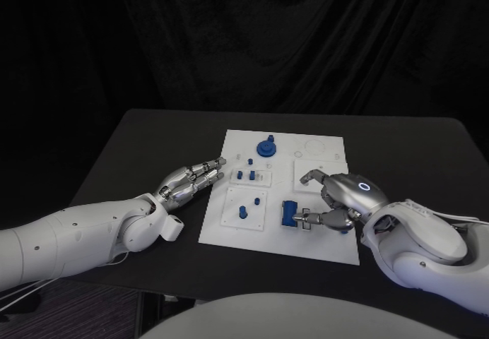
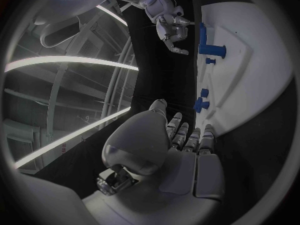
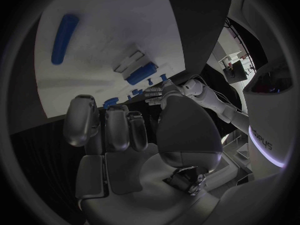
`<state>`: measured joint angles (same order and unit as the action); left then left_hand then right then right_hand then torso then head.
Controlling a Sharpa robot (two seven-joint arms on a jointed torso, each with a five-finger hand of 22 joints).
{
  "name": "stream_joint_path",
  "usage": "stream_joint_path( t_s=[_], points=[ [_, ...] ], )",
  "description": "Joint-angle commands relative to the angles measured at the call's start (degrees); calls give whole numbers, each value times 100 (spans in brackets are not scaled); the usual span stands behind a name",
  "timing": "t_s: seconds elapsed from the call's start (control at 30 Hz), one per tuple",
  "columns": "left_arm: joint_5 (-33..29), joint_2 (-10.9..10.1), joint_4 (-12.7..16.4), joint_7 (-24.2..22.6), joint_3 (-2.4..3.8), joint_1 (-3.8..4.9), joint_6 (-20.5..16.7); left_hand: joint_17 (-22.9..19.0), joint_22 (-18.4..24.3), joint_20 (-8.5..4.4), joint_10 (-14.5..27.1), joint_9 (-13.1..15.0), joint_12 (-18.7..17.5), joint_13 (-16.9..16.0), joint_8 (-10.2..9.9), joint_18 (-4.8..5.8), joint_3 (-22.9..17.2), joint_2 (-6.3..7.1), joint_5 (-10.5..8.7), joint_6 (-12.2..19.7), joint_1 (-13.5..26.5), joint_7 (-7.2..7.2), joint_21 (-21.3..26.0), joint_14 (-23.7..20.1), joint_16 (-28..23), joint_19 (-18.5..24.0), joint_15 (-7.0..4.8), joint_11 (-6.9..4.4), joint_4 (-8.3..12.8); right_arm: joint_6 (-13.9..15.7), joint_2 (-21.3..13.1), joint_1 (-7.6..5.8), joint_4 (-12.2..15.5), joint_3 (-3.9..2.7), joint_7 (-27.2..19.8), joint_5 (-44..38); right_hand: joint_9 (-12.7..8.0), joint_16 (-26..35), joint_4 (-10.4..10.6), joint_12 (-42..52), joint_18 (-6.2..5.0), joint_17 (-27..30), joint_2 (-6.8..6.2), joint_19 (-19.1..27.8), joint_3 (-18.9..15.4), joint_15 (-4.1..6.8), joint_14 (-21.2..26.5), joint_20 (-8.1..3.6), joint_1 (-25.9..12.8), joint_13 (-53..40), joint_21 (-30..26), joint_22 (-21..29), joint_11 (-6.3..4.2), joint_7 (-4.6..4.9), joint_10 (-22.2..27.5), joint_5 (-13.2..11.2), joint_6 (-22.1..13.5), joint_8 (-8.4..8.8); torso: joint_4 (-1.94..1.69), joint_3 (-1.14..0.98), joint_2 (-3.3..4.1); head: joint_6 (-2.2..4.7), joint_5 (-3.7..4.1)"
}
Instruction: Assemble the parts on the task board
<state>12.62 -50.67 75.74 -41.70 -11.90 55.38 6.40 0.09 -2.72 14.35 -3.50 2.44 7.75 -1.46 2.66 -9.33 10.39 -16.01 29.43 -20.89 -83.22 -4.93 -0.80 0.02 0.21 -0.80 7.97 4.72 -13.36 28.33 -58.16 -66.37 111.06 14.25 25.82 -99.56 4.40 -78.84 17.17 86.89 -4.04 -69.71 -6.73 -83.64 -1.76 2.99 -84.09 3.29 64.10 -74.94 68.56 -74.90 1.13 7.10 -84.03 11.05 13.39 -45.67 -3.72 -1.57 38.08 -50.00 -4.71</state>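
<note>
We see the left hand (image 1: 191, 181) flat, fingers straight and together, tips at the task board's (image 1: 336, 248) left edge; the right hand (image 1: 336, 205) arches over its near-right part, fingers curled, seemingly holding nothing.

1. Task board (image 1: 316, 244): mid-table (image 1: 133, 141).
2. Round part (image 1: 267, 147): board's far side.
3. Small parts (image 1: 246, 174): board's middle, left.
4. Oblong part (image 1: 242, 211): near-right section.
5. Cylinder part (image 1: 290, 212): near-middle, just beside right hand (image 1: 341, 205).
6. Left hand (image 1: 191, 181): at board's left edge.

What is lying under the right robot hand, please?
Under the right robot hand lies the white task board; a blue part shows at its fingertips. Whatever sits below its palm is covered.
</note>
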Motion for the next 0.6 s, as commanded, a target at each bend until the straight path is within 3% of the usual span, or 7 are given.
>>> stream_joint_path(
  t_s=[0.03,0.07,0.1,0.17,0.27,0.47,0.6],
  points=[
    [13,3,4,-231,-30,-48,-143,-9,28,-71,1,8,47,-8,28,-87,-32,30,56,-39,-32,4,15,-2,-21,1,-64,38,2,163,-99,-286,58,-8,-6,768,63,-25,-29,71,-15,9,277,-58,119,-6,-238,-11,20,-1064,31,-955,7,-2,-272,148,619,-235,-2,0,-1,0,57],
    [13,2,4,-242,-30,-48,-152,-9,28,-71,1,8,47,-8,28,-87,-32,30,56,-39,-32,4,15,-2,-21,1,-64,38,2,104,-119,-350,57,-8,20,848,70,-27,-33,78,-14,6,298,-60,125,-5,-239,-11,26,-1076,36,-956,6,-6,-281,192,677,-256,-1,-1,0,0,63],
    [13,2,4,-260,-30,-48,-170,-9,30,-85,-1,9,51,-9,29,-89,-35,32,88,-42,-37,5,15,-2,-21,2,-77,33,-1,-70,-163,-478,49,-8,90,992,131,-91,-55,206,11,-99,432,-104,166,1,-263,-18,103,-1307,175,-993,-7,-65,-455,642,1180,-428,-1,0,0,0,70],
    [13,2,4,-284,-30,-48,-195,-9,31,-93,-3,9,55,-9,31,-90,-36,36,115,-50,-40,9,15,-2,-21,2,-84,32,-3,-353,-218,-630,26,-8,204,1167,156,-401,-57,311,109,-602,542,-259,189,10,-373,-29,197,-1506,693,-1126,-15,-119,-597,1294,1608,-477,0,0,-3,0,64],
    [13,2,15,-336,-30,-49,-253,-9,39,-127,-16,11,78,-12,37,-91,-29,55,188,-72,-43,23,17,-2,-21,5,-114,29,-16,-845,-306,-806,-30,-8,421,1506,208,-468,-46,311,124,-693,646,-282,196,38,-377,-49,170,-1506,804,-1148,-55,-194,-597,1724,2104,-537,-3,2,-3,0,73],
    [13,3,51,-521,-30,-49,-415,-9,35,-247,-105,17,196,-28,57,-58,28,62,240,-161,4,71,13,-2,-21,0,-186,-112,-204,-1410,-394,-919,-198,-8,714,2274,285,-466,-36,311,123,-649,748,-275,153,111,-358,-108,-37,-1506,841,-1147,-145,-307,-597,1790,2568,-525,4,1,-2,0,74],
    [13,-27,143,-777,-29,-49,-658,-9,-29,-535,-291,-8,337,-43,22,60,168,42,75,-39,162,204,-19,-2,-21,-45,-364,-257,-361,-1744,-463,-910,-333,-7,886,2855,329,-418,-36,311,110,-555,851,-241,90,180,-333,-172,-242,-1506,793,-1128,-227,-397,-597,1413,2960,-378,0,0,-1,0,81]
  ],
)
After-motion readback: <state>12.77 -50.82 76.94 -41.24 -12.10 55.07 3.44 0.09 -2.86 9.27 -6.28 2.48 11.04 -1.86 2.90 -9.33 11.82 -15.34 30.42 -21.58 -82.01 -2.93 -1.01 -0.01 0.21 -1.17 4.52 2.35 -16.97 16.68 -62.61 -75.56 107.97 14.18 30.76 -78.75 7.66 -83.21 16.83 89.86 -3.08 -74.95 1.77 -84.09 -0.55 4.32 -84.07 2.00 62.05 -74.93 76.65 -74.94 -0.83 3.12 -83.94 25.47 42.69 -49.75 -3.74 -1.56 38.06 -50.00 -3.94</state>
